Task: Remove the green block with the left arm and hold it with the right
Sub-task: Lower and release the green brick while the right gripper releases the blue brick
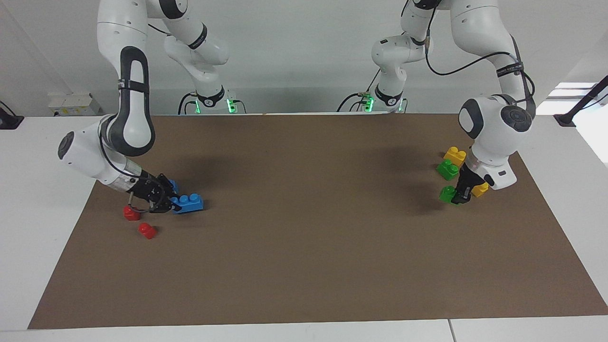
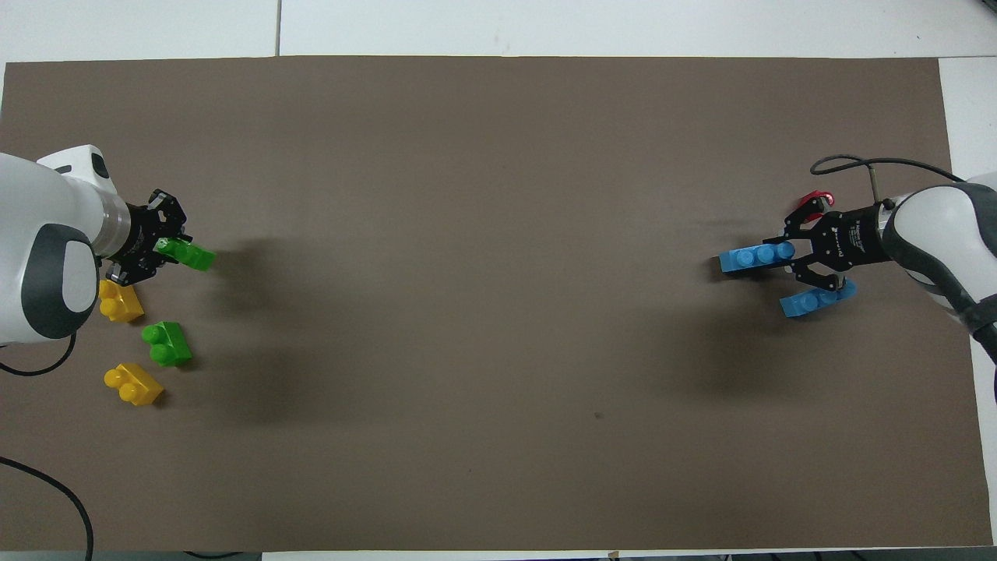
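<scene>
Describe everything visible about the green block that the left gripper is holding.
The green block is a small bright green brick of glossy plastic. It is pinched at one end in the shut left gripper, its free end sticking out toward the table's middle. It sits low over the brown mat at the left arm's end; it does not touch the mat. A yellow brick lies just beside the gripper, apart from the block.

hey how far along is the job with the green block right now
Done: the left pincer is shut on the green block, apart from the blue bricks. In hand: the right pincer is shut on a blue brick, low over the brown mat. Left: setting the green block down beside the other green brick and the yellow ones, if that is wanted.
</scene>
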Tool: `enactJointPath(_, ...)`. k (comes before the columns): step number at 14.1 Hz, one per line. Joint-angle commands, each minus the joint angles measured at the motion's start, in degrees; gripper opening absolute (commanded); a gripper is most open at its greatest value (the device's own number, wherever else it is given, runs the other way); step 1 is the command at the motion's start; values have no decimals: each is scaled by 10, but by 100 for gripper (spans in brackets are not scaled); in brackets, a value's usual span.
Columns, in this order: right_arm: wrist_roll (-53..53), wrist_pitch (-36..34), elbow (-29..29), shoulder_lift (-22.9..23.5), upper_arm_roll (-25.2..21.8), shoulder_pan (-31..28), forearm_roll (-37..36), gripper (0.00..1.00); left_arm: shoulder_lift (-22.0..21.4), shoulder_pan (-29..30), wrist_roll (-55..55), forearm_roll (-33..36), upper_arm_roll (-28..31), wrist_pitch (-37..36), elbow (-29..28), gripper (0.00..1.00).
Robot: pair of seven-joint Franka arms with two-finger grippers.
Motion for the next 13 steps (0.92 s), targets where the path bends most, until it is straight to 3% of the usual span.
enactJointPath(1, -12, 19, 6, 11, 8, -8, -10, 0, -15, 22, 26, -5, -6, 33, -39, 0)
enactJointPath(8, -11, 31, 2, 13, 9, -7, -6, 0, -12, 37, 25, -5, -6, 100, -82, 0)
enactJointPath(9, -11, 32, 2, 13, 9, -6, -8, 42, -11, 38, 25, -5, -6, 101, -82, 0)
enactJointPath(10, -9, 33, 2, 13, 9, -6, -7, 67, -11, 38, 26, -5, -6, 105, -82, 0)
enactJointPath(11, -8, 33, 2, 13, 9, -6, -6, 78, -11, 38, 25, -5, -6, 106, -82, 0)
enactJointPath(13, -7, 32, 5, 13, 9, -7, -6, 82, -4, 37, 23, -7, -6, 114, -87, 0)
